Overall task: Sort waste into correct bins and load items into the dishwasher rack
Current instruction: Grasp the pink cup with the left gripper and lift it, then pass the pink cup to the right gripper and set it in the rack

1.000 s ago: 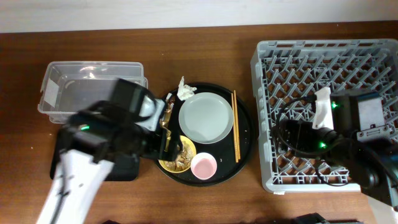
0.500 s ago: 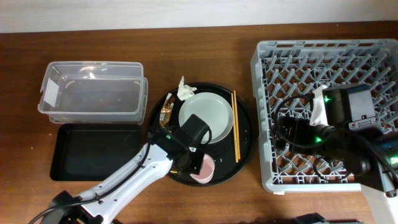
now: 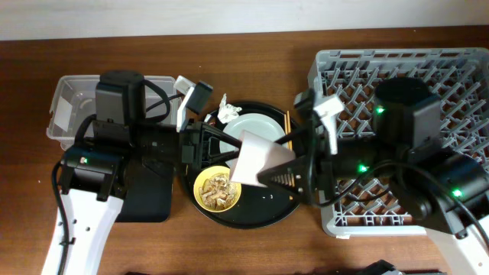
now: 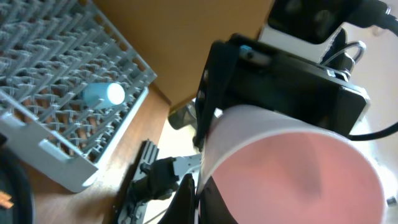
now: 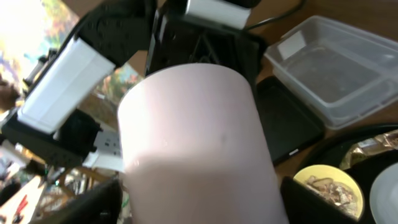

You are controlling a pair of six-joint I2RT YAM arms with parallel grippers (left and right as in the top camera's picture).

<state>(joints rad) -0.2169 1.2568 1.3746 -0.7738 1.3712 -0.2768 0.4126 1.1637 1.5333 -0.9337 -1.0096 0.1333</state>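
The pink cup (image 3: 258,159) hangs on its side above the round black tray (image 3: 252,218). My left gripper (image 3: 231,151) is shut on its rim; the left wrist view looks into the cup (image 4: 292,168) with the fingertips (image 4: 200,202) pinching the rim. My right gripper (image 3: 281,164) straddles the cup's body (image 5: 199,143), one finger at each side; whether they press on it is unclear. The yellow bowl (image 3: 216,189) holds brown food scraps. Plate (image 3: 256,126), chopsticks (image 3: 288,122) and white napkin (image 3: 226,109) lie on the round tray. A blue cup (image 4: 102,94) lies in the grey rack (image 3: 428,69).
The clear tub (image 3: 76,99) stands at the far left, partly under my left arm. The shallow black tray (image 3: 149,198) lies in front of it. Both arms meet over the round tray between tub and rack.
The pink cup has left the round tray and now hangs in my left gripper. My right arm has swung from over the rack to the cup, its fingers drawing in around it.
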